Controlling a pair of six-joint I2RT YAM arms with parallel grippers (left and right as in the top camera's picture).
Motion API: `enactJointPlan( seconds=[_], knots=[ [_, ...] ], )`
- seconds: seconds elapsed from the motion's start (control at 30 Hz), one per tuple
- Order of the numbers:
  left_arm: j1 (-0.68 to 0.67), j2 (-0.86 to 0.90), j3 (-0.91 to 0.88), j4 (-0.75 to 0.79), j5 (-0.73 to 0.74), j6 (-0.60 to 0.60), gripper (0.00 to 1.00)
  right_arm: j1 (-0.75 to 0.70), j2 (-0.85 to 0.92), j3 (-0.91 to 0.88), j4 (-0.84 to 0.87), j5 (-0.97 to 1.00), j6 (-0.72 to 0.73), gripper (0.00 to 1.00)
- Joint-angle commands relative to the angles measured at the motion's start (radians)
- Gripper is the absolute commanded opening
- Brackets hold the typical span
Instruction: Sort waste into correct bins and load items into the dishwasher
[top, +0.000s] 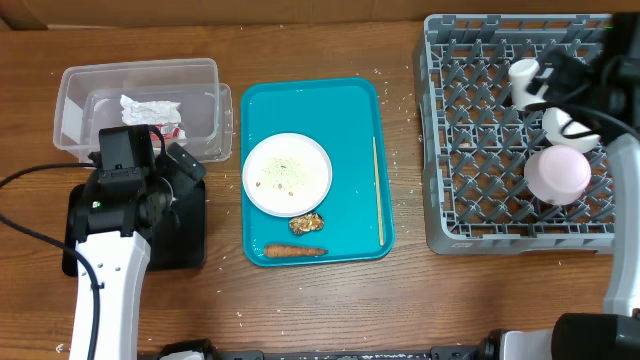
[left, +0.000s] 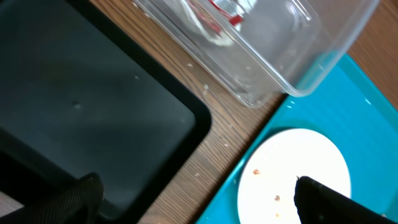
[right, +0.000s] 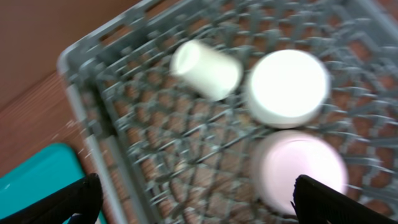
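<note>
A round white plate with food specks lies on the teal tray. Beside it are a brown food lump and an orange-brown sausage-like stick. The clear tub holds a crumpled napkin and a red wrapper. The black tray lies under my left arm. My left gripper hangs open between the black tray and the plate. The grey dish rack holds a cup and two bowls. My right gripper is open and empty above the rack.
A thin wooden stick lies along the teal tray's right side. Loose rice grains dot the table between tray and rack. A black cable runs along the left edge.
</note>
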Motion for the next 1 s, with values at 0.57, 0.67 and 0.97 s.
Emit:
enactJointPlan(
  seconds=[0.57,0.67,0.97],
  knots=[
    [-0.494,0.085,0.192,-0.063,0.350,0.076,1.00,-0.082,-0.004,0.011,-0.002,0.022,0.008,1.00],
    [-0.620,0.184,0.336,-0.151,0.158,0.076,1.00,-0.082,-0.004,0.011,-0.002,0.022,0.008,1.00],
    [-0.697,0.417,0.430,0.005,-0.114,0.077,1.00,-0.082,-0.004,0.011,-0.002,0.022,0.008,1.00]
  ],
)
